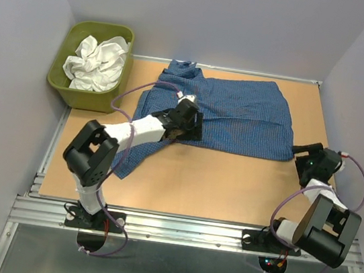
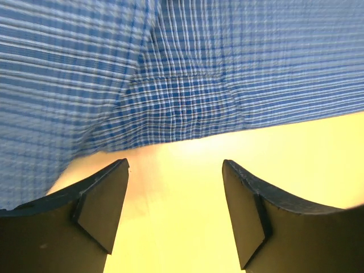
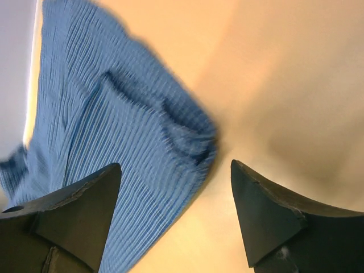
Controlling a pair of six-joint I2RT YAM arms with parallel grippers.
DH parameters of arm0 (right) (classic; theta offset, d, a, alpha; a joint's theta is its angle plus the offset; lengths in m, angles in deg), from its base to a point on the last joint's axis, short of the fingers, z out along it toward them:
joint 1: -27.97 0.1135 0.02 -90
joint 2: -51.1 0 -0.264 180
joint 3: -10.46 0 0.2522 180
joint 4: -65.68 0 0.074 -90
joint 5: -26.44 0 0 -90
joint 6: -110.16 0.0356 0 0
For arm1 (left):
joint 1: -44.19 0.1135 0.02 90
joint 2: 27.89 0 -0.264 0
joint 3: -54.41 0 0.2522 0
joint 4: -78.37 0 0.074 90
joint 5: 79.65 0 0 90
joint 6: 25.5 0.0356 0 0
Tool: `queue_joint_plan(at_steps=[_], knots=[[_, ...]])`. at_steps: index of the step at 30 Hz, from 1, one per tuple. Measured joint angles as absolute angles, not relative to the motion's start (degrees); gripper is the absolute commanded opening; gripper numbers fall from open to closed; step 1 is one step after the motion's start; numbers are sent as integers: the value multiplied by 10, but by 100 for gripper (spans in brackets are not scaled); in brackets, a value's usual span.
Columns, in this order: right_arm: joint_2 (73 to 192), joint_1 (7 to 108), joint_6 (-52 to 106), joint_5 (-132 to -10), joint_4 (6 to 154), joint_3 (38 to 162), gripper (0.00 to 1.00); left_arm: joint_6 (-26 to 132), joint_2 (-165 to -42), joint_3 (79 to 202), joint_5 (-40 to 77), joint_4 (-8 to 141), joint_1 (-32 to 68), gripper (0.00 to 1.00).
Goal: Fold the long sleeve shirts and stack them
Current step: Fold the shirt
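The dark blue checked shirt (image 1: 239,114) lies spread on the wooden table, collar toward the back and one sleeve trailing to the front left. My left gripper (image 1: 187,125) hovers at the shirt's near left edge. In the left wrist view the shirt's hem (image 2: 182,108) lies just ahead of the left gripper (image 2: 175,165), which is open with only bare table between its fingers. My right gripper (image 1: 304,158) sits at the shirt's near right corner. In its wrist view the right gripper (image 3: 175,165) is open, and the shirt corner (image 3: 114,131) lies under and ahead of its left finger. The white garment (image 1: 99,62) sits crumpled in the tub.
The olive-green tub (image 1: 66,90) stands at the back left, on the wooden board. Grey walls close in the back and both sides. A metal rail (image 1: 182,228) runs along the near edge by the arm bases.
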State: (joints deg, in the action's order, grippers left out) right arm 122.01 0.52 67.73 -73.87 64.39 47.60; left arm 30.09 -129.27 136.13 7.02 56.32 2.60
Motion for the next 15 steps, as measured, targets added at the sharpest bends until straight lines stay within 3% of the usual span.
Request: queue_joint_plan(at_steps=[8,15], knots=[[1239,218,554,-725,728,592,85,297,-1138,1296,42,538,139,88],[1269,386,462,-712,770,634,86,309,-1003,1139,14,483,256,88]])
